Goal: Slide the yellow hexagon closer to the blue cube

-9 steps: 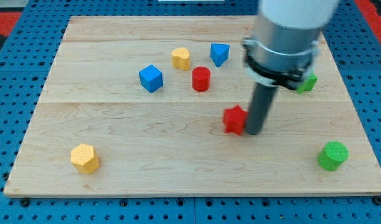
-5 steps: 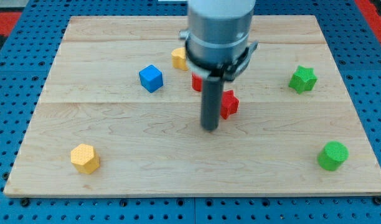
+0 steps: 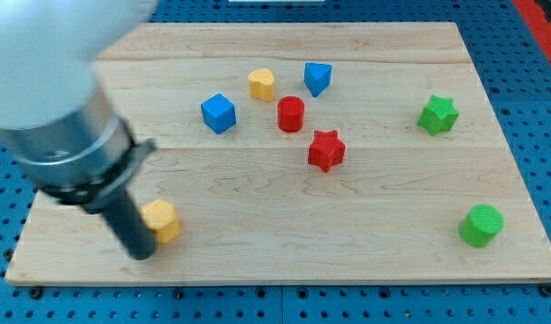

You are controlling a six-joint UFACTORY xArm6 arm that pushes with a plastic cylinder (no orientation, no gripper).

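The yellow hexagon (image 3: 163,220) lies near the view's bottom left of the wooden board (image 3: 275,243). My tip (image 3: 140,253) is at the hexagon's lower left, touching or almost touching it. The blue cube (image 3: 218,113) sits well above and to the right of the hexagon, in the board's upper middle. The arm's grey body covers the board's left part.
A yellow rounded block (image 3: 262,85), a blue wedge-like block (image 3: 317,78), a red cylinder (image 3: 291,114) and a red star (image 3: 326,150) lie to the right of the blue cube. A green star (image 3: 437,115) and a green cylinder (image 3: 481,225) sit at the view's right.
My tip has swept from beside the red star to the view's bottom left. The yellow hexagon has shifted a little to the right and up. The red star moved slightly earlier and now rests.
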